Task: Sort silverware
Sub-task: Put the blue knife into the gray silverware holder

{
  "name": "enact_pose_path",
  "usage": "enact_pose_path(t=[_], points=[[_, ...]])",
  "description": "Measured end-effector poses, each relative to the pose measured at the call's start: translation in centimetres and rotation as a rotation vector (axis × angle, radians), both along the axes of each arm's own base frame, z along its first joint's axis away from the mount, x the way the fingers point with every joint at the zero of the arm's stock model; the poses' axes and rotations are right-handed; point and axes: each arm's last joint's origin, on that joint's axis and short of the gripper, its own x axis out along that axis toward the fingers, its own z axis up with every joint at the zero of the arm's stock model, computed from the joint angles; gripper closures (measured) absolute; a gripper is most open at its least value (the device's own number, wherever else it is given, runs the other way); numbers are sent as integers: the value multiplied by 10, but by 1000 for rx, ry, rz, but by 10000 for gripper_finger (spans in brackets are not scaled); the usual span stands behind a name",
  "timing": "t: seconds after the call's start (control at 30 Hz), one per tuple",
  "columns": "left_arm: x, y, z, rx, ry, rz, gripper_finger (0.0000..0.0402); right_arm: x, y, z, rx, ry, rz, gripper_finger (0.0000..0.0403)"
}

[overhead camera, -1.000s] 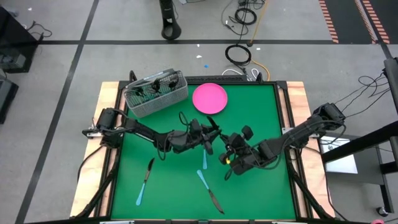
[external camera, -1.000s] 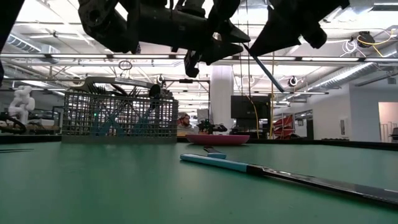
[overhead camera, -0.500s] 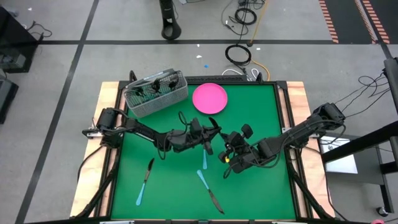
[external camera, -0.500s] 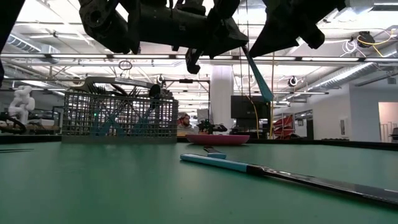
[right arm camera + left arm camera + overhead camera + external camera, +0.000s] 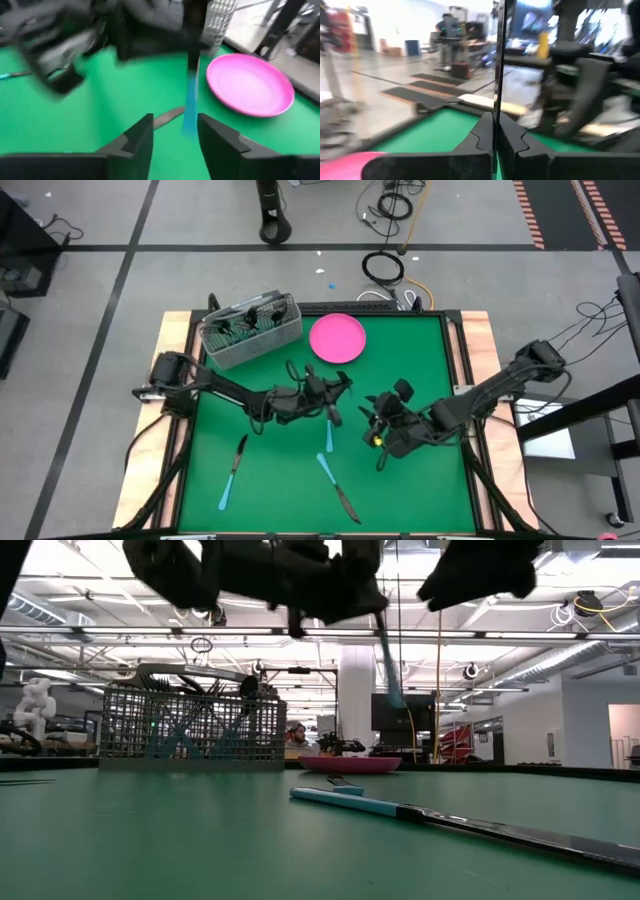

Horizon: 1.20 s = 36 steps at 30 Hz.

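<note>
High view: left fingers (image 5: 338, 387) mid-frame, clamped on a blue-handled utensil (image 5: 334, 402); right fingers (image 5: 378, 423) just right of them, spread and empty. Basket (image 5: 250, 330) upper left already has some pieces, three more lie lower on the counter (image 5: 420, 350), so plenty left. Low view: utensil (image 5: 389, 670) hangs top centre, lots of open counter. Wrist views agree
</note>
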Motion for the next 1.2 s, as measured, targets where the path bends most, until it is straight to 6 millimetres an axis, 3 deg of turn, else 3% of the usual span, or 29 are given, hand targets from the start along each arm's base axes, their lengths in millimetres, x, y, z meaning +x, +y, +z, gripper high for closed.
enact_pose_path(t=[0.13,0.27,0.43,0.6,0.73,0.93,1.2], points=[[-17,9,28,102,149,104,400,-15,14,-3,35,9,7,235],[-43,28,65,125,212,180,401,-23,27,-20,41,12,11,231],[-81,72,103,114,258,309,401,-24,34,-35,15,35,3,235],[-111,117,126,64,191,397,401,-23,34,-35,1,38,10,238],[-122,151,125,1,168,411,401,-22,32,-34,-11,41,13,238],[-126,195,108,-82,182,449,401,-21,31,-34,-15,43,10,238],[-122,226,80,-152,241,458,401,-17,24,-34,-32,56,-5,238]])
